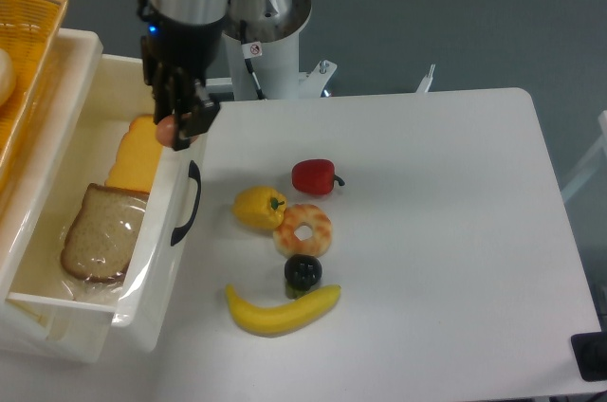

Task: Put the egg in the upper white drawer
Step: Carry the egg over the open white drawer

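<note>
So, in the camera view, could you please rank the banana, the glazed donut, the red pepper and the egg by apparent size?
1. Banana
2. Glazed donut
3. Red pepper, close to the donut, so that order is unsure
4. Egg, partly hidden in the gripper

The gripper (pixel 180 118) holds the egg (pixel 167 129) above the upper white drawer (pixel 161 222), over its right wall. Bread slice (pixel 102 233) lies inside; banana (pixel 282 310) rests on the table (pixel 436 231) to the right.

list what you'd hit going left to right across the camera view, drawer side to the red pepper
wicker basket → bread slice → egg in the gripper → drawer handle → yellow pepper → red pepper
</note>
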`<action>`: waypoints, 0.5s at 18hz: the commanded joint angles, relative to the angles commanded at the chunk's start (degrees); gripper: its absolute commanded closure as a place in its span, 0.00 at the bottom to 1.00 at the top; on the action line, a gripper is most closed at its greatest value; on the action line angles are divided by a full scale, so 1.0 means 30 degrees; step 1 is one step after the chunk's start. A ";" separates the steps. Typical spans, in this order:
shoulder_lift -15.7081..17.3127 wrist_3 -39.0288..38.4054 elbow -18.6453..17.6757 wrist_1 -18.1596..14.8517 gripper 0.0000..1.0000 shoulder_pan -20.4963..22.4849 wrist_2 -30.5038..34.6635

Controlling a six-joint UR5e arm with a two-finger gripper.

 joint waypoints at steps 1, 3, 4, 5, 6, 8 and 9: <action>-0.0088 0.0000 -0.0029 0.0000 0.76 -0.0439 0.0029; -0.0263 0.0000 -0.0117 -0.0146 0.76 -0.0852 0.0029; -0.0322 -0.0029 -0.0175 -0.0147 0.76 -0.0999 0.0029; -0.0323 -0.0029 -0.0234 -0.0118 0.75 -0.1145 0.0029; -0.0352 -0.0029 -0.0293 -0.0117 0.75 -0.1292 0.0029; -0.0440 0.0000 -0.0468 -0.0088 0.75 -0.1351 0.0059; -0.0440 0.0000 -0.0556 -0.0088 0.75 -0.1352 0.0059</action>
